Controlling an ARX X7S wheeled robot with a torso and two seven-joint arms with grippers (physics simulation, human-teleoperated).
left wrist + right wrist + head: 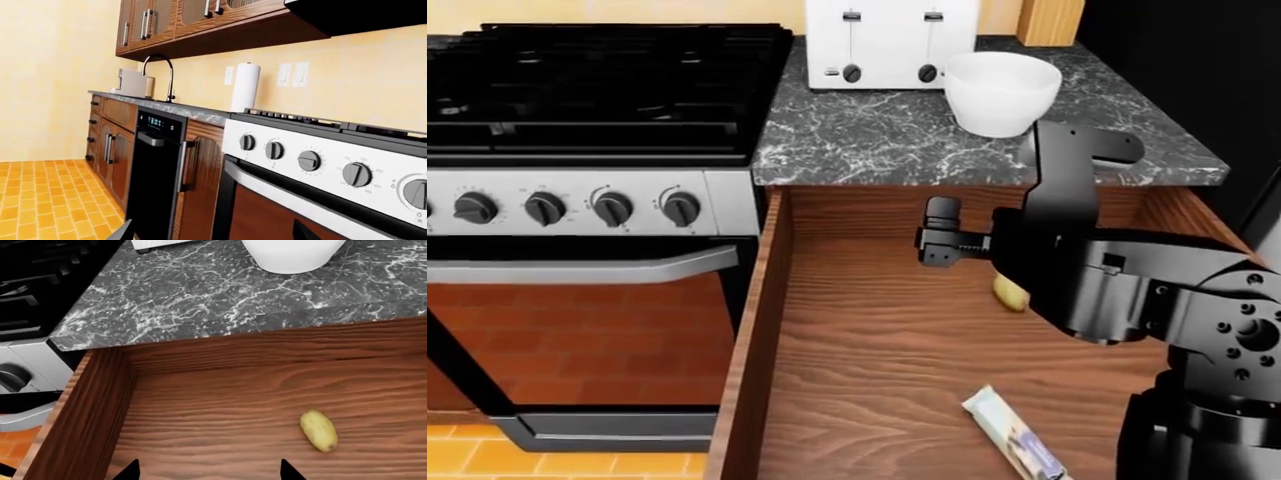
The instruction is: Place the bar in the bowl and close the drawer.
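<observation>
Neither half of the task looks done yet. The drawer point(881, 340) stands pulled well out below the table point(868, 140), its wooden floor open to the head view, and the bar point(1018, 437) — a pale wrapped stick — lies flat on that floor near the drawer's front, untouched. A small yellow potato-like lump point(318, 430) sits further back in the drawer, apart from the bar. The bowl point(1002, 90) waits on the table just beside the toaster point(890, 42), and the part of its inside that shows holds nothing.

The right tool point(208, 469) hangs over the drawer's back half with its two dark tips spread apart and nothing between them. The left tool point(210, 232) is off toward the stove point(320, 165), also parted and empty — only its tips show.

Still to come, by my reading: grasp the bar, carry it to the bowl, release it, then push the drawer shut.
</observation>
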